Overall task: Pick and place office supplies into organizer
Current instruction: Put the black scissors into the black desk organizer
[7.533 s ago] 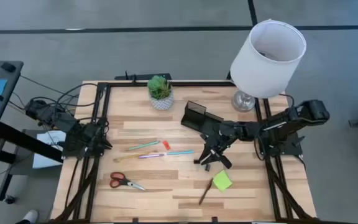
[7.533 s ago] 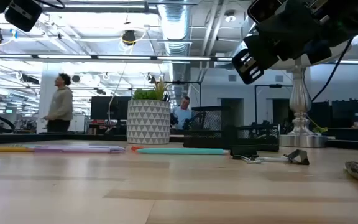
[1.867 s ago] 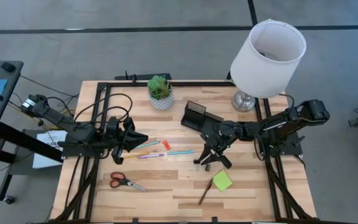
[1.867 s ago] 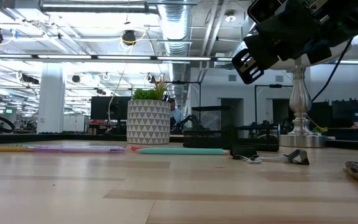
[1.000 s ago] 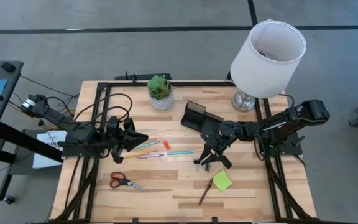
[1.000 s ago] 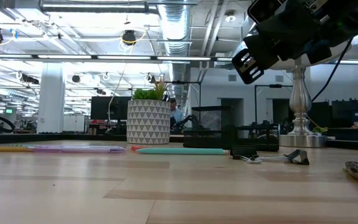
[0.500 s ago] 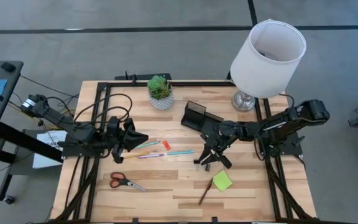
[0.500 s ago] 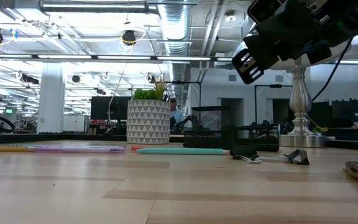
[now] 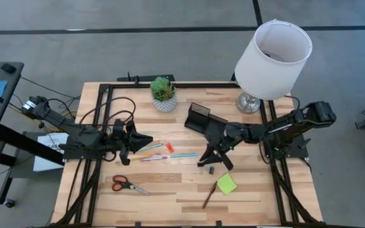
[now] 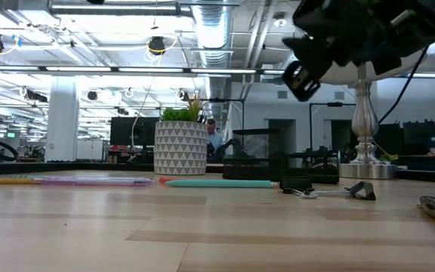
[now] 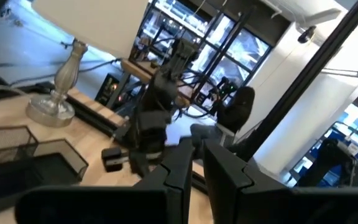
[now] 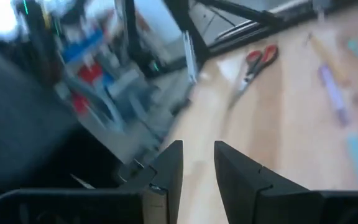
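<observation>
Compared with half a second ago, the right gripper [image 9: 214, 163] has shifted slightly up-frame in the high view and risen a little in the low view. This uncovers the black clips [image 9: 210, 170], which lie on the worktop [image 9: 170, 204] at centre right, just below the gripper. The right wrist view shows its fingers apart with nothing between them, so the clips are judged not yet grasped and a pick is still required. The left gripper [image 9: 143, 139], parked at the left edge 7.5 s ago, now hangs at centre left beside the ends of the pens [image 9: 154, 152]. Its wrist view shows a narrow gap between the fingers, also empty. The organizer [image 9: 201, 119] stands at upper centre, above the right gripper, and no supply is seen in it. The eraser [image 9: 169, 147] lies among the pens. The scissors [image 9: 127, 185] remain at lower left. The sticky pad [image 9: 226, 184] and brown pencil [image 9: 208, 197] remain at lower right. The task is judged to be at its start. No brand, label or writing is legible in any view.
</observation>
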{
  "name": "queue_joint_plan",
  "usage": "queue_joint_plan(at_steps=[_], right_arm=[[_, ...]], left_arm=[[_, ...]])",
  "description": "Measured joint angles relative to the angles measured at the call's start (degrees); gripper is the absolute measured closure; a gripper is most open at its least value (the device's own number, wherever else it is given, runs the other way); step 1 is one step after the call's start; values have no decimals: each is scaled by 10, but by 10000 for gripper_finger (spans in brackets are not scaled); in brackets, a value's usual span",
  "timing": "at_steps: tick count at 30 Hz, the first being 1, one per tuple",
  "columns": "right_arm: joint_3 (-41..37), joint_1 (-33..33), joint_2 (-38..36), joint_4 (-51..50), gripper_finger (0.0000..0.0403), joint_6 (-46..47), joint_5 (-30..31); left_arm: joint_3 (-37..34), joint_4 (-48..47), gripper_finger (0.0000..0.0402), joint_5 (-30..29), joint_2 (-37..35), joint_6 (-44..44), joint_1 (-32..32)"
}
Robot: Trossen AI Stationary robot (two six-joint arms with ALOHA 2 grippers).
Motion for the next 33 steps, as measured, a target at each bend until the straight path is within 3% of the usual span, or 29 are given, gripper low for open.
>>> queue_joint_plan(at_steps=[3,6,15,18,22,28,33], right_arm=[[0,0,0,39,316,180,9],[0,-3,0,63,316,294,34],[0,18,0,76,316,441,149],[0,18,0,80,316,431,175],[15,21,0,114,316,380,170],[118,21,0,188,316,299,109],[228,27,0,153,316,194,33]], left_arm=[[0,0,370,0,0,-8,0],[0,1,370,6,0,-4,0],[7,-15,370,20,-1,11,0],[63,-129,370,20,4,4,1],[189,-342,370,24,42,0,1],[369,-558,363,35,107,32,1],[448,-693,318,35,134,37,1]])
